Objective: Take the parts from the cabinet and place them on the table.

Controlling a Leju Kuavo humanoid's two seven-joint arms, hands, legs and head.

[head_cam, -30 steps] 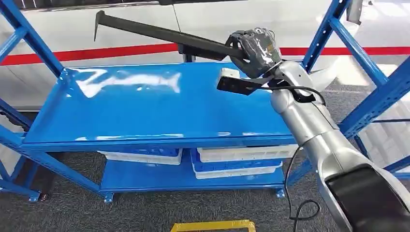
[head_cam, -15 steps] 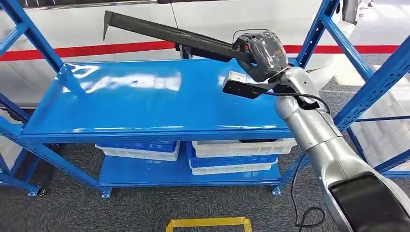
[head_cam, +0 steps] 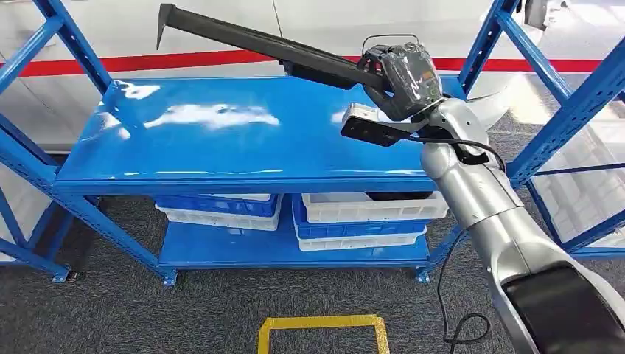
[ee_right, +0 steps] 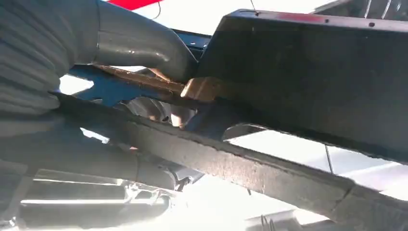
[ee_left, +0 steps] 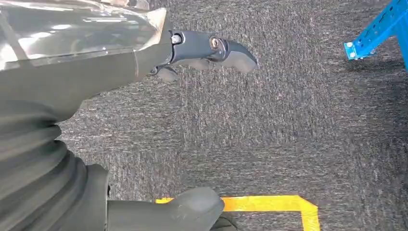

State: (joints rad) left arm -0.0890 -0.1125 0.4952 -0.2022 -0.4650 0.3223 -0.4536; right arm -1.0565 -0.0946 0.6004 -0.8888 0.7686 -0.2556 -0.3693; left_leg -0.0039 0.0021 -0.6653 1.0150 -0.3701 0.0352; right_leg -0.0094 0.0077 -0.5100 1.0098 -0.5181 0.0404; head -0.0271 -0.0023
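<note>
A long black part (head_cam: pixel 258 43), a flat bar with a hooked far end, sticks out to the left above the blue cabinet's top shelf (head_cam: pixel 221 147). My right hand (head_cam: pixel 404 70) grips its near end, raised over the shelf's right side. In the right wrist view the black part (ee_right: pixel 308 82) crosses close in front of the thumb (ee_right: pixel 139 41). My left hand (ee_left: pixel 144 120) hangs over the grey carpet, fingers (ee_left: pixel 211 48) and thumb apart, holding nothing.
The cabinet's lower shelf carries white and blue bins (head_cam: pixel 361 221). Blue uprights (head_cam: pixel 560 110) stand at the right and blue uprights (head_cam: pixel 29 147) at the left. A yellow tape square (head_cam: pixel 320 324) marks the grey carpet in front. A white wall with a red stripe (head_cam: pixel 147 60) lies behind.
The whole picture has shifted as the camera moved; the cabinet sits a little further right and higher. My right hand holds the black part the same way.
</note>
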